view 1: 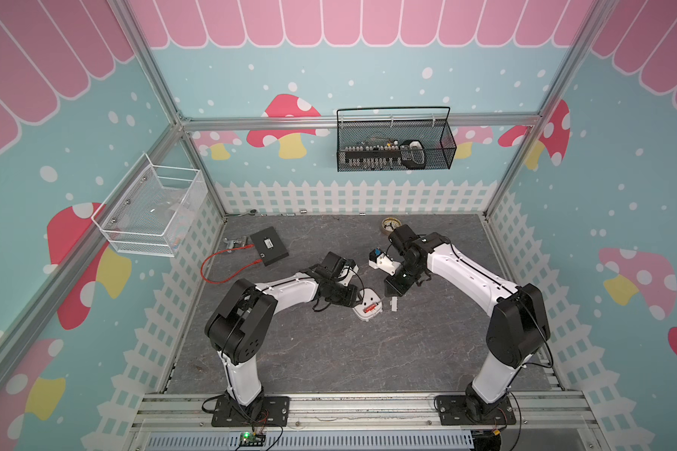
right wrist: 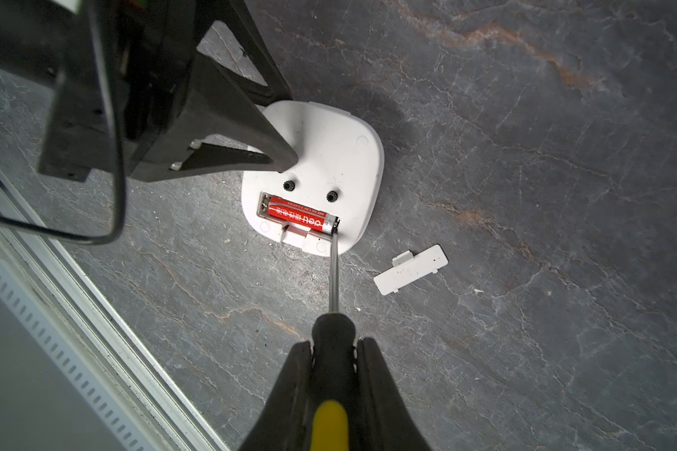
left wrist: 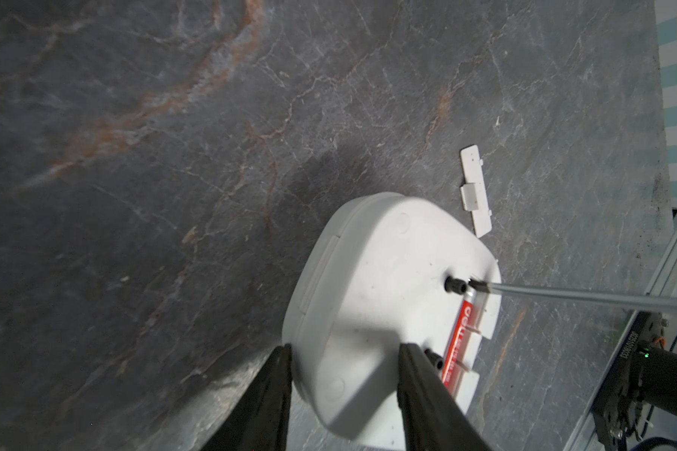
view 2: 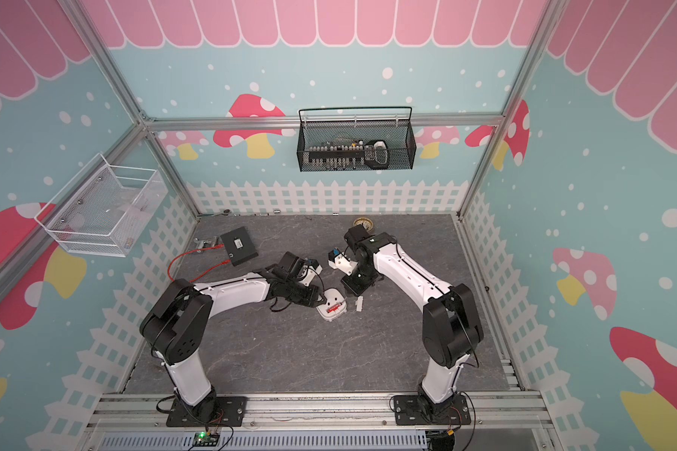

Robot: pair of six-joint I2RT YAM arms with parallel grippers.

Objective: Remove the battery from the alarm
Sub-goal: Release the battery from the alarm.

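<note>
Black and yellow, the handle of the screwdriver (right wrist: 333, 273) sits clamped between the jaws of the right gripper (right wrist: 334, 343). Its thin shaft runs out to touch the silvery end of the battery (right wrist: 300, 216), which lies seated in the open recess of the alarm (right wrist: 329, 148). The alarm rests back-up on the grey marbled table (right wrist: 524, 195), with the white cover plate (right wrist: 411, 269) loose just beside it. The tip likely needs to slip under that end and lever up gently, not stab, lest the cell spring away. The left gripper (left wrist: 344, 347) stands part-way apart, one finger over the alarm's back, one outside its rim; pressing down should stop it skidding. In both top views the right arm (view 1: 466, 269) arches high and folds its wrist back down, while the left arm (view 1: 286, 289) lies low, reaching in level
</note>
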